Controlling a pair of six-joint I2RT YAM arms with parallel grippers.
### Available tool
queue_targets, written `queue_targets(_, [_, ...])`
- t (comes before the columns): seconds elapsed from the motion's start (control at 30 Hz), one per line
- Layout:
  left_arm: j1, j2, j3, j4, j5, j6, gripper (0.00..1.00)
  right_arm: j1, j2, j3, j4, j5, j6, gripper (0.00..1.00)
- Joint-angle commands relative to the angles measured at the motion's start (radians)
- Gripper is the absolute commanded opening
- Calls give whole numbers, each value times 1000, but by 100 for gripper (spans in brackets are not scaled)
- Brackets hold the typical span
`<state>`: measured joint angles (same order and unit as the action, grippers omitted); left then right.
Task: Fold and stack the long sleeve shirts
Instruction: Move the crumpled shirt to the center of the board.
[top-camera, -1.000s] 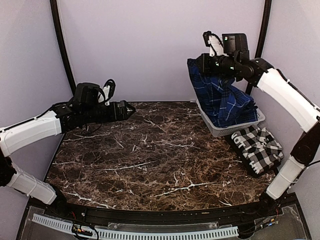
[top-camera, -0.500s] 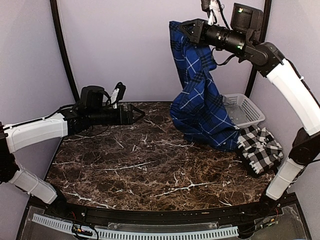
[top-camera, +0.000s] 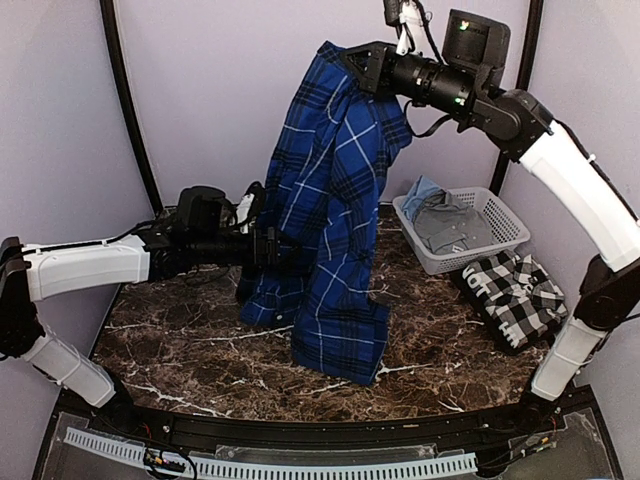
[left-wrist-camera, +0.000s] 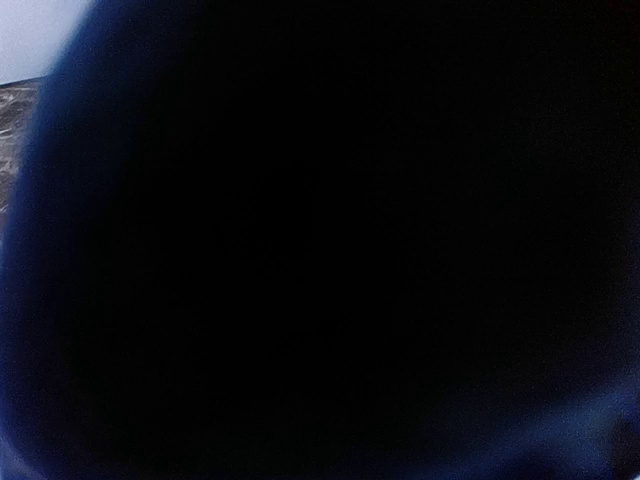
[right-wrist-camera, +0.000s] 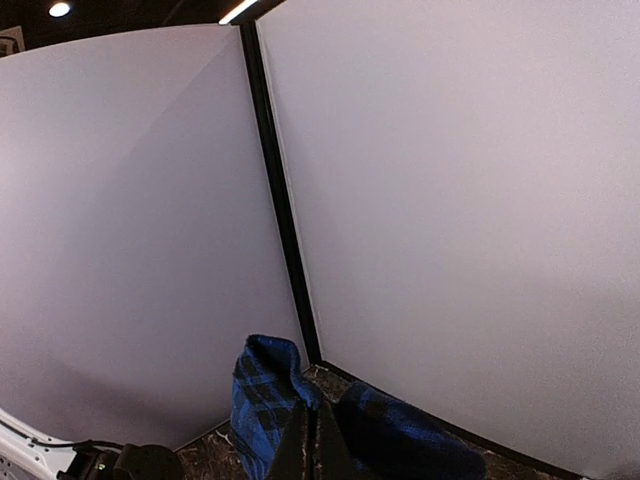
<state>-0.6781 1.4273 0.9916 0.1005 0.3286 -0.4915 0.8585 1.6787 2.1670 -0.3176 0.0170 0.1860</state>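
The royal blue plaid long sleeve shirt (top-camera: 335, 220) hangs full length from my right gripper (top-camera: 352, 58), which is raised high at the back and shut on its top edge. The shirt's lower end rests on the marble table (top-camera: 180, 340). In the right wrist view the closed fingers (right-wrist-camera: 318, 445) pinch blue plaid cloth (right-wrist-camera: 262, 400). My left gripper (top-camera: 270, 245) is pushed against the hanging shirt at mid-height, its near fingertip in front of the cloth. Dark blue fabric (left-wrist-camera: 320, 240) fills the left wrist view. The black-and-white check shirt (top-camera: 515, 295) lies folded at the table's right edge.
A white plastic basket (top-camera: 445, 262) stands at the back right with grey-blue clothing (top-camera: 450, 225) inside. Lavender walls with black corner posts (top-camera: 125, 100) close in the table on three sides.
My right gripper has lifted the blue shirt out of the basket and carried it left and up, so it now hangs over mid-table. My left arm has reached right into the cloth.
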Motion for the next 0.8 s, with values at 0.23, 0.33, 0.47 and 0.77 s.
queue_targets(0.23, [2,27,-39,-9,-202,-27,75,-5,-137,-258,64,110,-38,0])
queue_targets(0.33, [2,57,-50,28,-102,-27,69,-15,-155,-305,58,136,-38,0])
queue_targets(0.47, [2,105,-48,47,-42,-37,63,-39,-151,-319,28,139,-20,0])
queue_targets(0.77, [1,20,-82,126,-52,-36,55,-55,-131,-327,-12,125,-14,0])
